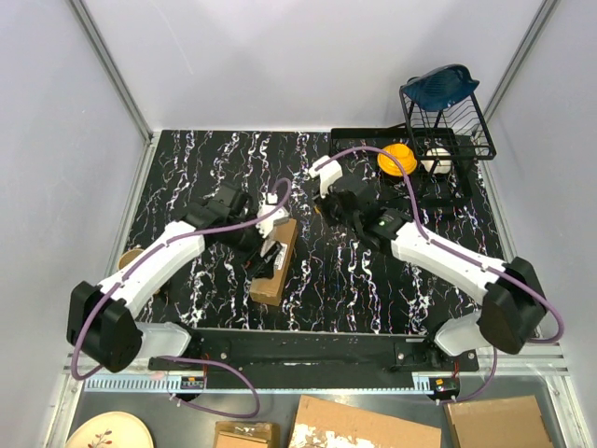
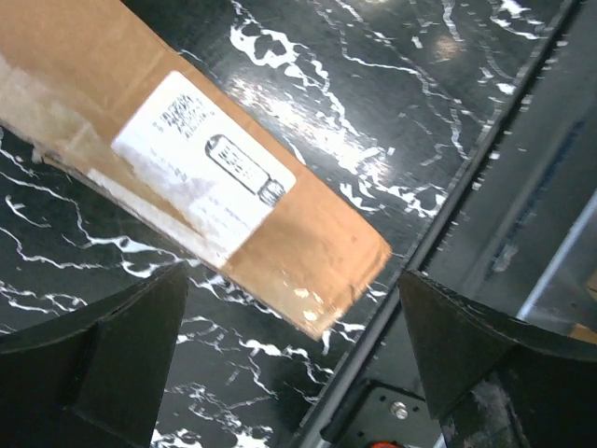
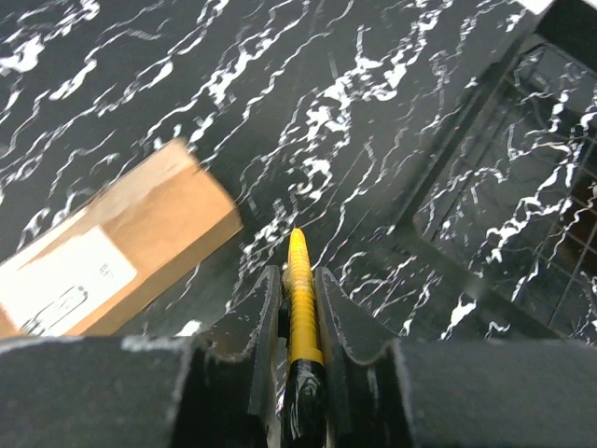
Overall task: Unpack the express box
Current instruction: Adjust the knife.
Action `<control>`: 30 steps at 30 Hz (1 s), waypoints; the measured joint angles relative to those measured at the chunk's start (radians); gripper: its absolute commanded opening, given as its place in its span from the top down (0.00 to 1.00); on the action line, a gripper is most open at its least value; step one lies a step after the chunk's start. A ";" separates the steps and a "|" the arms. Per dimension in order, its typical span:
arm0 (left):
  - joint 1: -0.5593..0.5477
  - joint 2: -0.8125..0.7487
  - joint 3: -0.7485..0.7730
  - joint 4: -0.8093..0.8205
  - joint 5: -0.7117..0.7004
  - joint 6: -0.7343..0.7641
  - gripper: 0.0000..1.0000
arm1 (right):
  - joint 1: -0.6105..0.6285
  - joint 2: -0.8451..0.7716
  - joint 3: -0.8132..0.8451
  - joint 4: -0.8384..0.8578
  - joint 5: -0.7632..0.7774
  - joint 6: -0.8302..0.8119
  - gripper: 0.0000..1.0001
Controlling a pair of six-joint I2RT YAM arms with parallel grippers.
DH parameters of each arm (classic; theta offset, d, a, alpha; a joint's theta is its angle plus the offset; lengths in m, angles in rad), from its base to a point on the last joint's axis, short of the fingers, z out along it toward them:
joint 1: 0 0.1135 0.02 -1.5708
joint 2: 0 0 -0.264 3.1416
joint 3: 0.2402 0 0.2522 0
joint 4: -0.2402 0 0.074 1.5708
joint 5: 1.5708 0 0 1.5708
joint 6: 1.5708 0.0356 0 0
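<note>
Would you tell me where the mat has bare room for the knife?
Free: the rear left mat behind the left gripper, and the near strip between the express box and the right arm. Crowded: the rear right corner, by the dish rack.

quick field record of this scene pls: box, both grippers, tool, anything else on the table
table: black marbled top
express box: lying flat on the table, taped, white label showing
left gripper: open, above one end of the box, fingers not touching it
right gripper: shut on the utility knife, beside the box
utility knife: yellow and black, tip pointing out past the fingers, clear of the box
dish rack: black wire, far right corner
</note>
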 measured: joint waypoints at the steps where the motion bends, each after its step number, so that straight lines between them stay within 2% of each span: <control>1: -0.016 0.016 -0.006 0.020 -0.031 -0.002 0.01 | -0.013 0.023 0.000 0.032 0.013 -0.001 1.00; 5: -0.083 0.105 -0.012 0.106 -0.148 -0.019 0.01 | -0.040 0.089 0.002 0.133 0.026 0.002 1.00; 9: -0.066 0.179 0.004 0.126 -0.217 -0.010 0.01 | -0.040 0.094 0.002 0.158 0.024 0.020 1.00; 13: 0.091 0.158 0.055 0.089 -0.137 0.056 0.01 | -0.040 0.078 -0.005 0.149 0.005 0.081 1.00; 16: 0.256 0.089 0.086 0.060 -0.069 0.156 0.01 | -0.040 0.055 -0.042 0.137 -0.026 0.142 1.00; 18: 0.328 0.029 0.077 0.040 -0.042 0.242 0.01 | -0.040 0.053 -0.060 0.119 -0.048 0.176 1.00; 22: 0.308 -0.015 -0.034 0.043 -0.020 0.348 0.01 | -0.034 0.063 -0.077 0.072 -0.083 0.237 1.00; 26: 0.246 0.077 -0.147 0.072 -0.036 0.406 0.01 | -0.017 0.122 -0.051 0.046 -0.107 0.271 1.00; 30: 0.234 0.126 -0.184 0.110 -0.047 0.436 0.01 | -0.009 0.216 0.010 0.032 -0.126 0.289 1.00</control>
